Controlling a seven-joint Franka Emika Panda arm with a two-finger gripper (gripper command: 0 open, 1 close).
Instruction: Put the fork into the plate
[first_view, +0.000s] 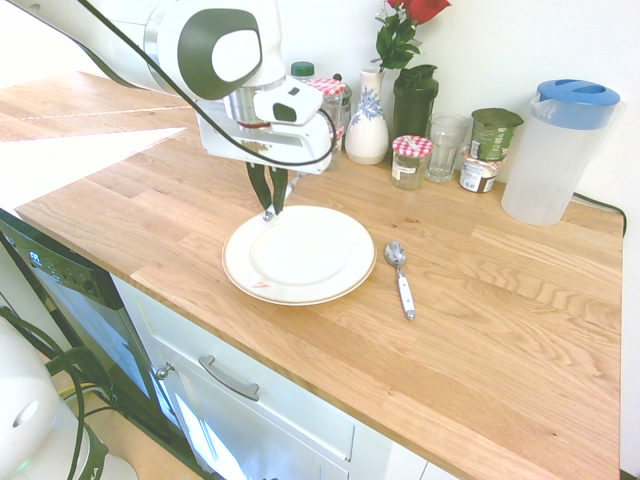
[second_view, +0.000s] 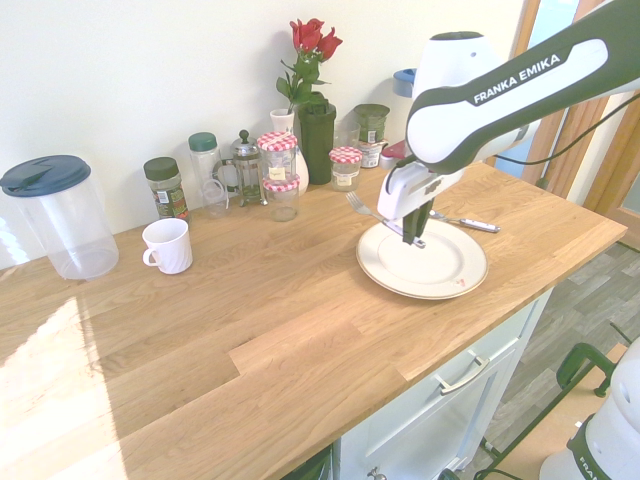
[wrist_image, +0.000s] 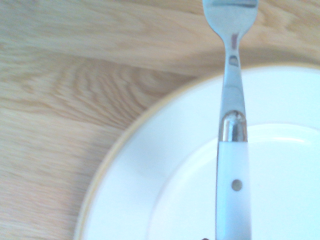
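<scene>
My gripper (first_view: 270, 210) hangs over the far-left rim of the cream-white plate (first_view: 330, 265) and is shut on the whitish handle of the fork (second_view: 365, 210). The fork sticks out roughly level, its tines pointing away from the plate (second_view: 445, 270) over the wooden counter. In the wrist view the fork (wrist_image: 232, 125) lies across the plate's rim (wrist_image: 130, 165), handle over the plate, tines past its edge. The gripper (second_view: 414, 238) sits several centimetres above the plate's surface.
A spoon (first_view: 400, 275) with a whitish handle lies on the counter right of the plate. Jars, a vase with roses (first_view: 368, 120), a dark bottle, a glass and a clear pitcher (first_view: 555, 150) line the back wall. A white mug (second_view: 167, 245) stands further along.
</scene>
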